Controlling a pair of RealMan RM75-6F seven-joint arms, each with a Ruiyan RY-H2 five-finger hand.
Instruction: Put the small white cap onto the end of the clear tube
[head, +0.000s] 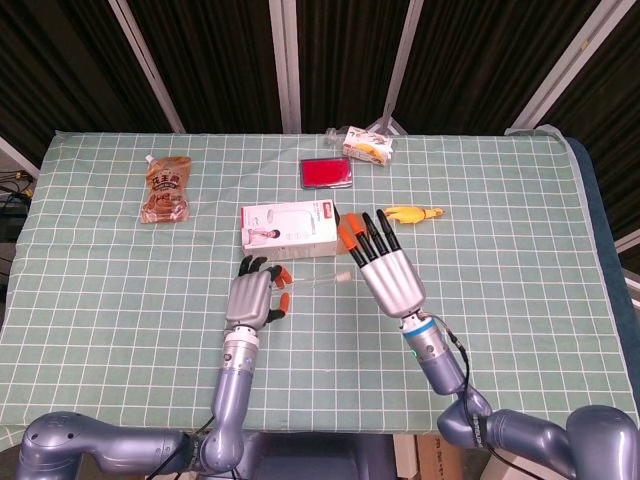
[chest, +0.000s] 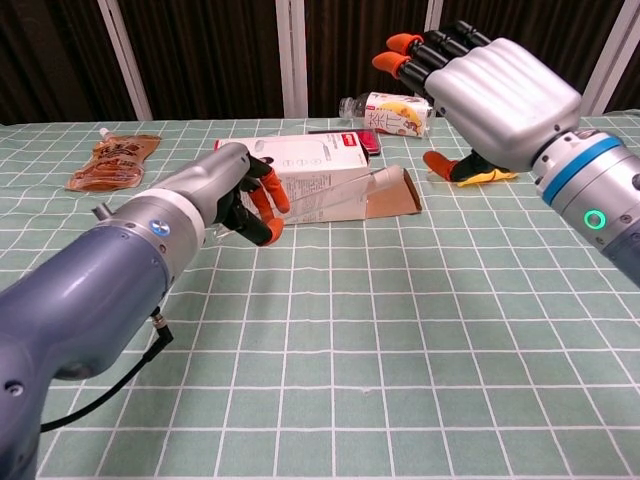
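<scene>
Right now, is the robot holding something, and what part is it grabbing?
The left hand holds the clear tube by its near end. The white cap sits on the far end. The right hand holds nothing.

The scene is evenly and brightly lit from above, and the checked cloth (head: 120, 290) is rendered clearly in both views. Only soft, short shadows are cast beneath the box (head: 290, 229) and the hands. The background behind the table is left dark, with pale frame bars (head: 284, 60) standing out against it. Soft highlights are seen on the silver back of the right hand (chest: 505, 95) in the chest view. The left arm (chest: 80, 300), close to that camera, is enlarged and slightly softened. Straight lines are bent a little toward the edges of the chest view
</scene>
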